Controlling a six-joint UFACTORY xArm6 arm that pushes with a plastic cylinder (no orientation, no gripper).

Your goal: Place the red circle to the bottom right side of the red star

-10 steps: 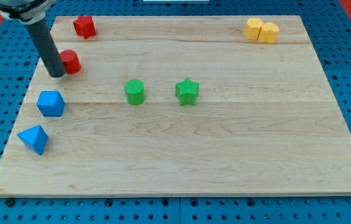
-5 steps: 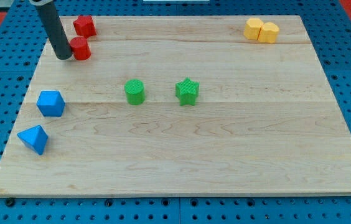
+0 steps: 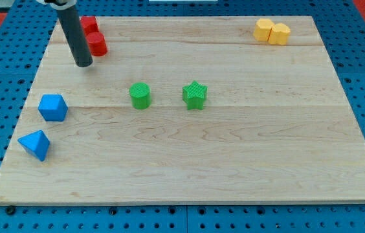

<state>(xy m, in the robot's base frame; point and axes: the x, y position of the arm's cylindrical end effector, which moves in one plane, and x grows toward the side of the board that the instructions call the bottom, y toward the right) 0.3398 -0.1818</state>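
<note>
My tip (image 3: 83, 65) rests on the wooden table (image 3: 234, 162) in its far-left corner, the dark rod rising from it toward 11 o'clock and out of view at the top. The red circle (image 3: 96, 44) sits just beside the rod, at about 1 o'clock from my tip; whether the two touch cannot be told. The red star (image 3: 89, 25) lies at about 11 o'clock from the red circle, the two blocks touching or nearly so, with the rod hiding the star's left part. The arm carries no end effector that opens or clenches, only the bare rod, which grasps nothing.

Near the table's middle stand a green cylinder (image 3: 140, 95) and, at 3 o'clock from it, a green star (image 3: 195, 94). A blue block (image 3: 52, 107) and a blue pyramid-like block (image 3: 35, 144) line the left edge. Two yellow blocks (image 3: 272, 31) sit pressed together in the far-right corner.
</note>
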